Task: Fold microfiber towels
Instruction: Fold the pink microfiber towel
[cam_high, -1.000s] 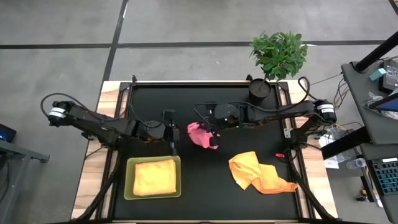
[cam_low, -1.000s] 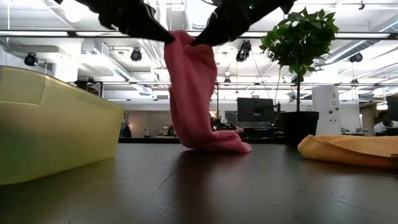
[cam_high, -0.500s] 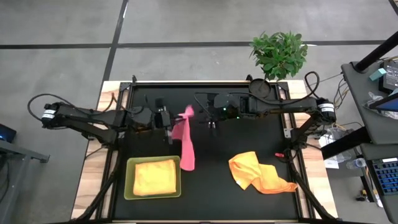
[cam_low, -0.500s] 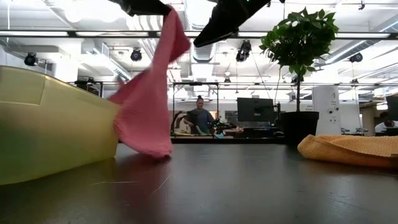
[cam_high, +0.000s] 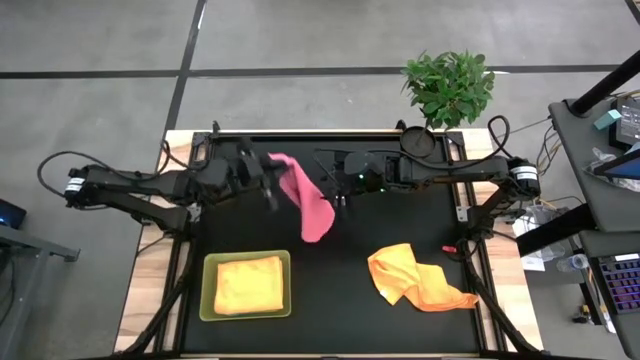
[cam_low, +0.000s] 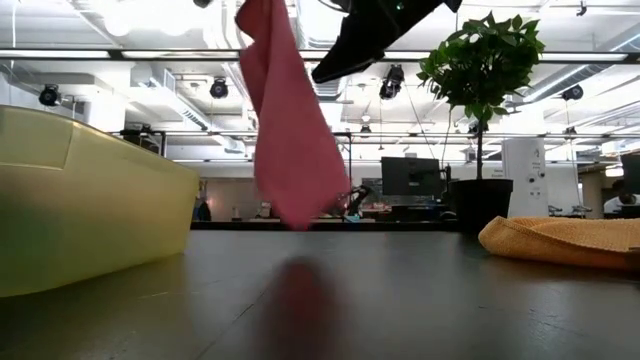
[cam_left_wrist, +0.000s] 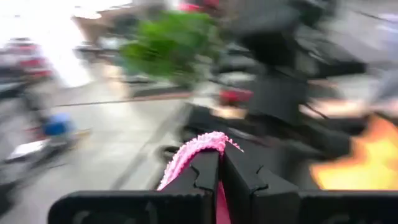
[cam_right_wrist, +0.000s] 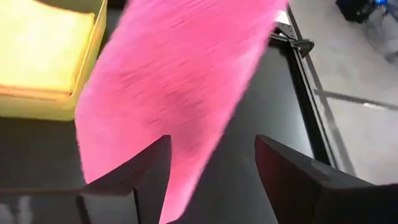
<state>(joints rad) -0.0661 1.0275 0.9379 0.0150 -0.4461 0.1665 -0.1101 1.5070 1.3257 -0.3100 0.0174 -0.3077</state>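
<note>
Above the table's far half: the left gripper (cam_high: 268, 178) is clamped on one corner of the pink towel (cam_high: 308, 200), which hangs from it.
High view only: the pink towel drapes toward the table's middle; the right gripper (cam_high: 338, 190) sits just beside it, over the black table (cam_high: 400, 225).
Low view only: the pink towel's (cam_low: 288, 140) lower tip hangs clear of the tabletop.
Left wrist view: two dark fingers (cam_left_wrist: 205, 174) pressed together on a pink edge.
Right wrist view: the right gripper's fingers (cam_right_wrist: 152, 165) spread apart, holding nothing, the pink cloth in front of them.
Yellow towel (cam_high: 248, 283): lies flat in the lime-green tray (cam_high: 205, 290), at the near left.
Orange towel (cam_high: 415, 278): crumpled on the table, near right.
Potted plant (cam_high: 447, 90): at the far right corner.
</note>
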